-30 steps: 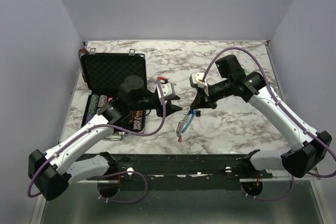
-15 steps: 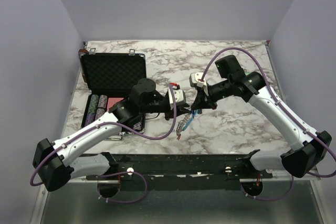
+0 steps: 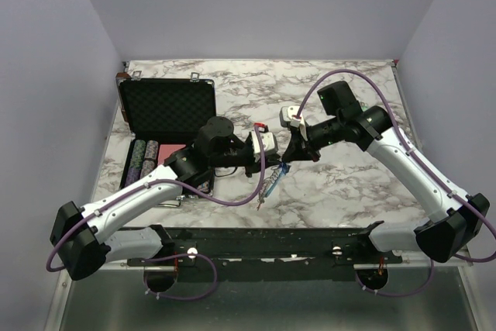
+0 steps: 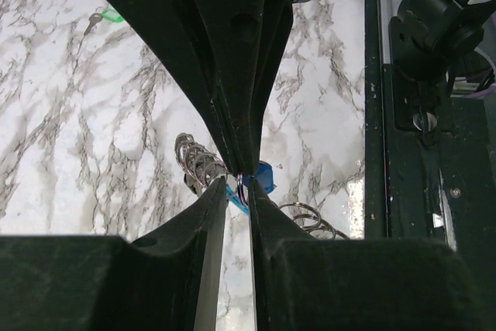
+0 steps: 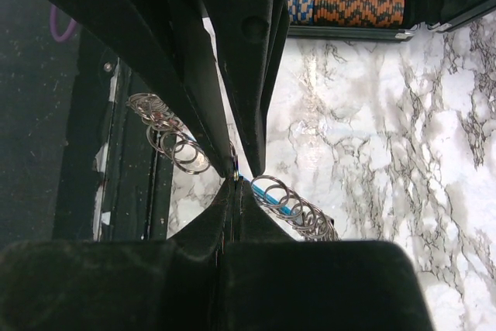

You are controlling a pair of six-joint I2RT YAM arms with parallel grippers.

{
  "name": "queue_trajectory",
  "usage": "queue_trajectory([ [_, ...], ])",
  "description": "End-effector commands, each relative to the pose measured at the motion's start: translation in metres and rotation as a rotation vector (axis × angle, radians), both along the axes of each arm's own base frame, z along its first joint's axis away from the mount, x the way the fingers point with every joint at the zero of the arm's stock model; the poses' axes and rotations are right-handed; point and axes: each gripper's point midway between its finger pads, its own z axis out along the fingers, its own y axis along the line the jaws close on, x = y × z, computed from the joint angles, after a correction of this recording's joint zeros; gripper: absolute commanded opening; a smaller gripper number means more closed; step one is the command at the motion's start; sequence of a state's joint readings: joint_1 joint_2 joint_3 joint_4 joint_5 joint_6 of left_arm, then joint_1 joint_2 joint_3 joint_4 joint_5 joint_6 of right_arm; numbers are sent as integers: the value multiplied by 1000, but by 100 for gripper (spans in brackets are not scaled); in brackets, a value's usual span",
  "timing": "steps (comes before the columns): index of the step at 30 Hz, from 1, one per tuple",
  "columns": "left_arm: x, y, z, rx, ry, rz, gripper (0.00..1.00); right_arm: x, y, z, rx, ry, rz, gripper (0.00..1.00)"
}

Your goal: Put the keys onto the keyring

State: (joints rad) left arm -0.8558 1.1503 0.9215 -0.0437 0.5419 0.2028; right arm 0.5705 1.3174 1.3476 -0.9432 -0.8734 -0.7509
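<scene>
From above: swung the left fingers point(image 3: 276, 167) over from the case point(image 3: 167, 108) to meet the right fingers point(image 3: 285, 160); found the keyring point(image 3: 268, 185) dangling just below both. At the left wrist: narrowed around the thin metal ring at the right fingertips, grip unconfirmed; left the green key point(image 4: 111, 15) well beyond the tips. At the right wrist: stayed pinched shut on the keyring, seemingly ready for threading.
</scene>
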Motion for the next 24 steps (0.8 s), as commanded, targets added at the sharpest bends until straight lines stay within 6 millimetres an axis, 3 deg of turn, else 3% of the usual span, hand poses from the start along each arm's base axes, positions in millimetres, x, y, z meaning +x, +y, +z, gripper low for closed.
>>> queue_trajectory([
  [1,2,-3,0,8,-15,-2,23,-1,8,12,42,-7,17,0],
  [5,0,-5,-2,21,-7,-14,0,-1,7,11,43,-2,14,0],
  [14,5,3,3,-13,-28,51,0,-3,7,12,49,5,4,0],
  [15,6,6,4,-24,-24,68,0,-2,8,12,51,12,-2,2],
  [20,7,15,25,-176,28,113,0,-2,9,21,111,82,-55,34],
  [24,0,23,38,-334,88,122,0,-6,9,46,256,221,-68,47],
])
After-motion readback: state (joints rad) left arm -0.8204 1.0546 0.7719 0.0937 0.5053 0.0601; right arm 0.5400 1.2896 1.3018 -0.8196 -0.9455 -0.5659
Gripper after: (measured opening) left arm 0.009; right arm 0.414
